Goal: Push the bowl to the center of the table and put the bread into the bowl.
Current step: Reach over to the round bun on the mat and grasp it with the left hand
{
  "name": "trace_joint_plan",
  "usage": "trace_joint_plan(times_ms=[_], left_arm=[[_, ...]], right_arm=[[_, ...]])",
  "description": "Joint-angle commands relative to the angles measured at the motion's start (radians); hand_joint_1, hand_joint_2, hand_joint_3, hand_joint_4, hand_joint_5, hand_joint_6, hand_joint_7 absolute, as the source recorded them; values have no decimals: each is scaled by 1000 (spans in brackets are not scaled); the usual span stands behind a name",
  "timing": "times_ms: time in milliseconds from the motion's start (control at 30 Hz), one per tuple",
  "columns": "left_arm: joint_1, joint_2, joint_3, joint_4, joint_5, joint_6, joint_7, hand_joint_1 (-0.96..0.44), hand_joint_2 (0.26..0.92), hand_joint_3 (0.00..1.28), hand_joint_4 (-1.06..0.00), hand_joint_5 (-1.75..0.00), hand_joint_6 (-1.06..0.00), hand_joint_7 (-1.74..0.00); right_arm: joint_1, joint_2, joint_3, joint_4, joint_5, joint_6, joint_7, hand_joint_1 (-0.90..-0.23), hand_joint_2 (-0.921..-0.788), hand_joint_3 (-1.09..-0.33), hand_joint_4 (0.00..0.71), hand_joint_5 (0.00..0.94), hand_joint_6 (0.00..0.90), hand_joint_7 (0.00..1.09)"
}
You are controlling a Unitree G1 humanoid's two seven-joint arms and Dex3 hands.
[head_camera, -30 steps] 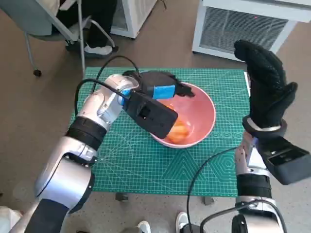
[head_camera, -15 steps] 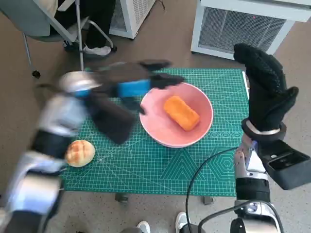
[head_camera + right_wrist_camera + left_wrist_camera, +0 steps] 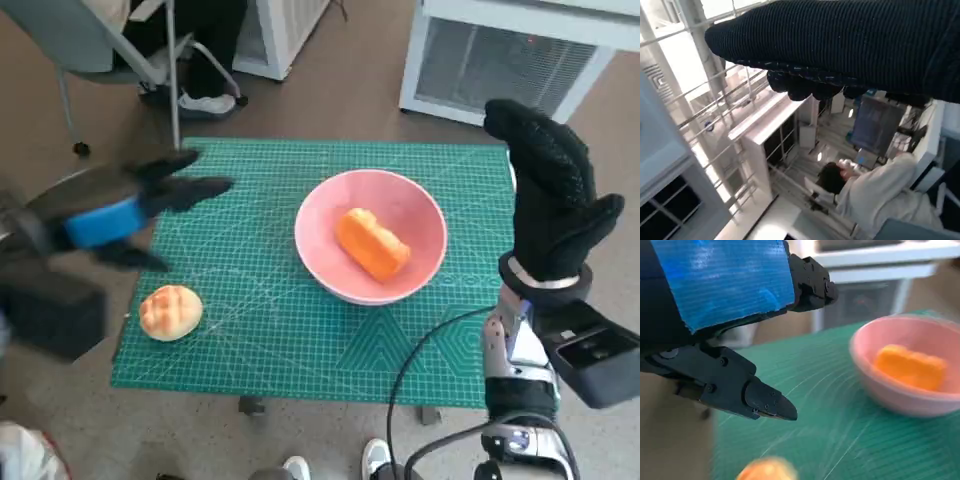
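Left hand [image 3: 150, 200] first: I see it blurred at the near-left edge of the worktop, fingers spread and holding nothing, its blue-taped back turned up. The left wrist view agrees, with black fingertips [image 3: 771, 407] apart over bare mat and nothing between them. I judge it sits out there because its job at the bowl is finished and it is clear of the dish.

Just below it in the head view lies a round bun [image 3: 171, 312], near the front-left corner of the green cutting mat [image 3: 270, 340], apart from the hand and well apart from the bowl. Whether that bun also counts as bread for this task I cannot tell.

Moving right, the pink bowl [image 3: 320, 275] sits roughly mid-mat, a little right of center, so I take the push as done. An orange loaf of bread [image 3: 372, 243] lies inside it on a slant, resting on the bowl's floor, which reads to me as the placing done too.

At the right edge my gloved right hand [image 3: 550, 200] is raised upright beside the worktop, fingers together and fairly straight, gripping nothing; I judge it is simply parked out of the way.

Brown floor surrounds the worktop. White louvred units [image 3: 500, 65] stand behind it, and a chair [image 3: 90, 45] with someone's shoe [image 3: 205, 102] sits at the far left. The right wrist view shows a person in white [image 3: 875, 195].
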Motion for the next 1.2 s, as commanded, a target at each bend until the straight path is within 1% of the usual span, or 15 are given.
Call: trace_joint_plan(times_ms=[33, 167, 367, 600, 767, 900, 967, 1067, 1200], left_arm=[[128, 38, 59, -48, -10, -1, 22, -180, 806, 0, -145, -20, -323, -38], [211, 48, 91, -73, -2, 21, 38, -177, 806, 0, -157, -15, -330, -33], [277, 41, 90, -95, 11, 70, 51, -166, 805, 0, -169, -9, -337, -24], [276, 11, 27, -69, 33, 138, 58, -153, 806, 1, -176, -5, -336, -14], [248, -22, -39, -13, 65, 151, 65, -157, 811, 2, -201, -11, -339, -11], [209, -59, -100, 66, 96, 134, 79, -172, 815, 3, -236, -20, -358, -18], [188, -79, -129, 117, 118, 109, 99, -175, 816, 3, -258, -25, -375, -24], [157, -111, -174, 204, 170, 53, 155, -166, 821, 4, -322, -27, -422, -37], [122, -147, -224, 326, 242, -35, 255, -142, 856, 12, -464, -44, -526, -71]], right_arm=[[20, 2, 0, -3, 20, 9, 15, -582, -921, -862, -1, 471, -1, 715], [12, 3, 1, 4, 25, 9, 25, -584, -921, -861, -1, 474, -1, 715], [1, 6, 6, 13, 36, 18, 45, -575, -921, -870, -1, 478, -1, 720], [-2, 7, 14, 6, 31, 33, 51, -567, -921, -885, -1, 476, -1, 724], [-5, -1, 16, 7, 26, 40, 53, -573, -921, -894, -1, 476, -1, 726], [-8, -11, 15, 9, 19, 43, 54, -576, -921, -895, -1, 477, -1, 709], [-9, -15, 15, 9, 18, 46, 55, -575, -921, -897, -1, 477, -1, 702], [-9, -19, 16, 5, 18, 50, 54, -574, -921, -900, -1, 476, -1, 697], [-6, -20, 18, -5, 24, 59, 53, -573, -921, -903, -1, 478, -1, 698]])
